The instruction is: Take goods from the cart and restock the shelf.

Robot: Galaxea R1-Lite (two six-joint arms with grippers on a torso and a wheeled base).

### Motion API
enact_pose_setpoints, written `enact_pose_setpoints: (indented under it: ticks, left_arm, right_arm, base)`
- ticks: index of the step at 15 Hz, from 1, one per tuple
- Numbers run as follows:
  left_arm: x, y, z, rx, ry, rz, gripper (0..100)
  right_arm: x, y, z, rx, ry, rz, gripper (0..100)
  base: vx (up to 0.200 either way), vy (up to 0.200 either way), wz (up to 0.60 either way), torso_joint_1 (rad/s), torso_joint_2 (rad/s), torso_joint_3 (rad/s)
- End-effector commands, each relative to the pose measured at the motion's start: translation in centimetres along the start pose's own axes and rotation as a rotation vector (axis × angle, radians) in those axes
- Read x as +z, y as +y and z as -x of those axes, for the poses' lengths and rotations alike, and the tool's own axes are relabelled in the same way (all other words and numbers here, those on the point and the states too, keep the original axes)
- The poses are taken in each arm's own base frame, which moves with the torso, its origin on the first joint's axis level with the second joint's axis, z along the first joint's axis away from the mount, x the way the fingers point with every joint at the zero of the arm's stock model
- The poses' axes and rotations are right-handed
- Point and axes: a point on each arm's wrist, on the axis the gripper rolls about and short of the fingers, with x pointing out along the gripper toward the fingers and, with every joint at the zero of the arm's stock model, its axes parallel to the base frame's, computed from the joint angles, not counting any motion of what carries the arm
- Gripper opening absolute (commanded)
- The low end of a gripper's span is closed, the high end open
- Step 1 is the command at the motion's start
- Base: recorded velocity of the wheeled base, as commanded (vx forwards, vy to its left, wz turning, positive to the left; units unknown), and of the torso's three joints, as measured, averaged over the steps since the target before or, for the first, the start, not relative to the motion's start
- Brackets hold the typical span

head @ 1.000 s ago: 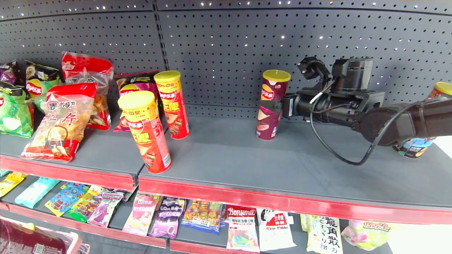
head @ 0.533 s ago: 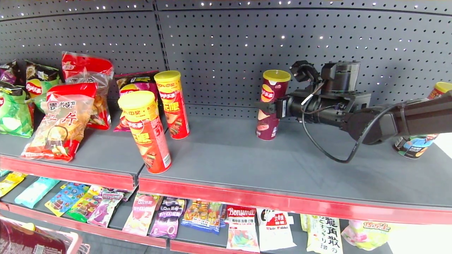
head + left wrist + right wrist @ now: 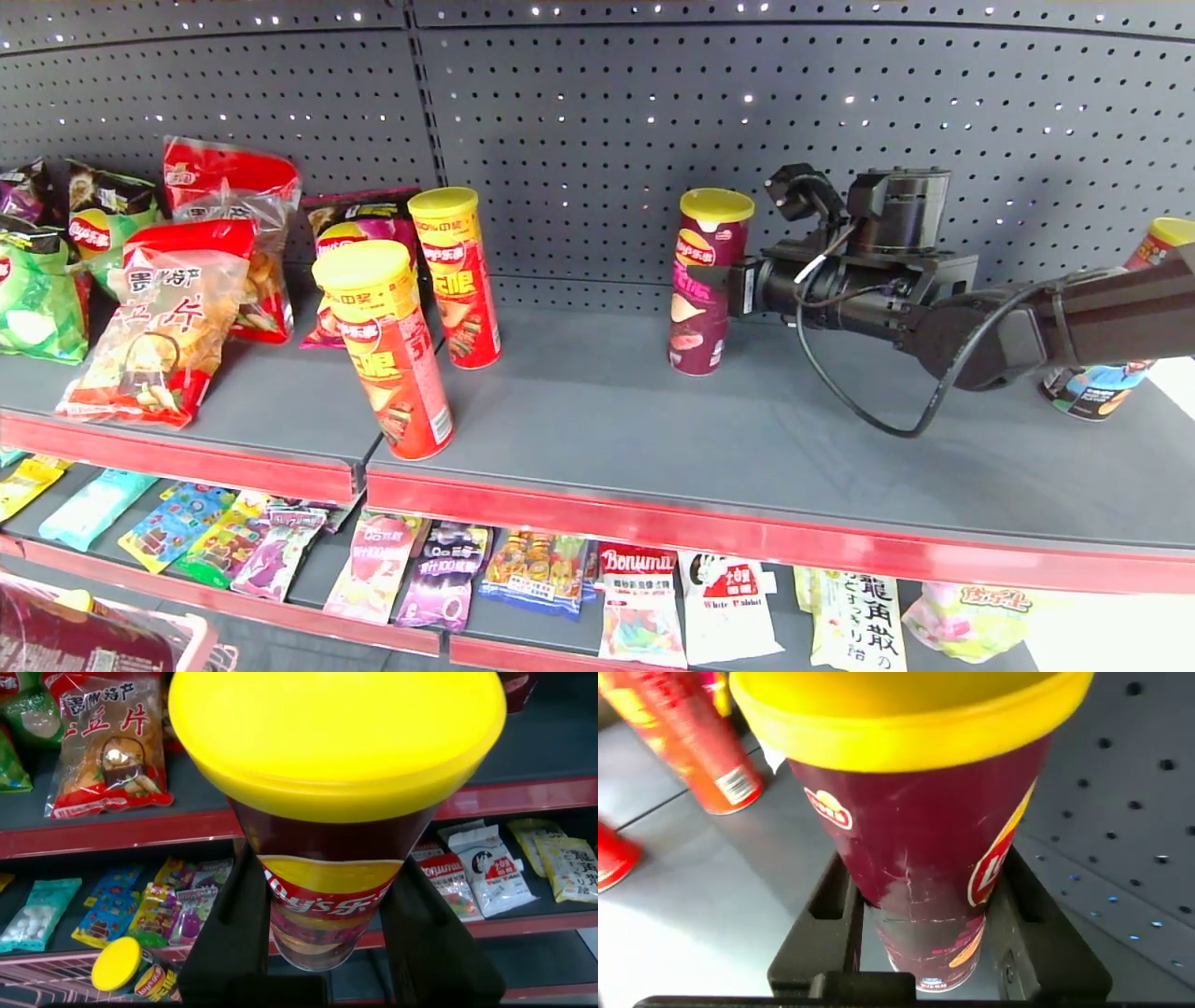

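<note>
**Right hand at the shelf with a maroon can: the release needs care**

Finding 1. My right hand (image 3: 702, 278) is clamped on the maroon can (image 3: 695, 327) at mid-height, one finger on each side. The right wrist view confirms the clamp. The can stands close to upright on the upper shelf (image 3: 653, 429), near the pegboard back (image 3: 597, 140). It is well apart from the two red cans (image 3: 397, 364) on the left and the blue can (image 3: 1097, 390) on the right. Its base looks level with the shelf surface, but I cannot tell whether it bears fully.

Finding 2. My left hand (image 3: 327, 943) grips a second maroon can (image 3: 336, 747) in the same manner. It is held out in front of the lower shelves, with the cart (image 3: 201, 639) close by.

Assessment. I judge the step in hand to be taking hold of the right-hand can to shift it on the shelf.

Recommendations for the later release:
- Settle the base flat before loosening anything. A tall, narrow can of this kind should tip readily.
- Part the fingers slowly and evenly, so that neither one drags the can sideways.
- Draw the hand back along the arm's own line. Do not lift it, because the yellow lid is wider than the body and a rising finger could catch under it.
- Watch the slack cable (image 3: 868, 411) under the wrist so that it does not sweep the shelf.
- Hold the left hand where it is until the right arm is out of the way.
</note>
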Motion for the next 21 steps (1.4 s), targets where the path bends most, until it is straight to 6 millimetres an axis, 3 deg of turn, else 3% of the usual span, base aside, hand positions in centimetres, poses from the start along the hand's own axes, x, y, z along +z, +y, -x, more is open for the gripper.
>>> enact_pose_setpoints:
  ticks: [1, 2, 5, 10, 15, 21]
  left_arm:
    - [0.0, 0.0, 0.1, 0.001, -0.006, 0.0, 0]
    - [0.0, 0.0, 0.1, 0.0, -0.006, 0.0, 0]
    - [-0.1, 0.0, 0.1, -0.011, -0.004, 0.002, 0]
    - [0.0, 0.0, 0.0, -0.014, -0.004, 0.002, 0]
    - [0.0, 0.0, 0.1, -0.015, -0.009, 0.002, 0]
    - [-0.1, 0.0, 0.3, -0.015, -0.018, 0.002, 0]
  right_arm:
    - [0.8, 0.2, 1.0, 0.019, -0.017, 0.004, 0]
    - [2.2, 0.6, 2.5, 0.042, -0.049, 0.014, 0]
    - [3.5, 1.7, 6.5, 0.103, -0.076, 0.023, 0]
    - [1.7, 3.4, 11.3, 0.193, -0.028, 0.01, 0]
    - [-0.3, 4.1, 11.6, 0.298, 0.018, 0.08, 0]
    - [-1.0, 3.7, 10.0, 0.359, 0.033, 0.116, 0]
  base:
    - [0.0, 0.0, 0.0, 0.0, 0.0, 0.0]
    - [0.0, 0.0, 0.0, 0.0, 0.0, 0.0]
    - [0.0, 0.0, 0.0, 0.0, 0.0, 0.0]
    - [0.0, 0.0, 0.0, 0.0, 0.0, 0.0]
    - [0.0, 0.0, 0.0, 0.0, 0.0, 0.0]
    - [0.0, 0.0, 0.0, 0.0, 0.0, 0.0]
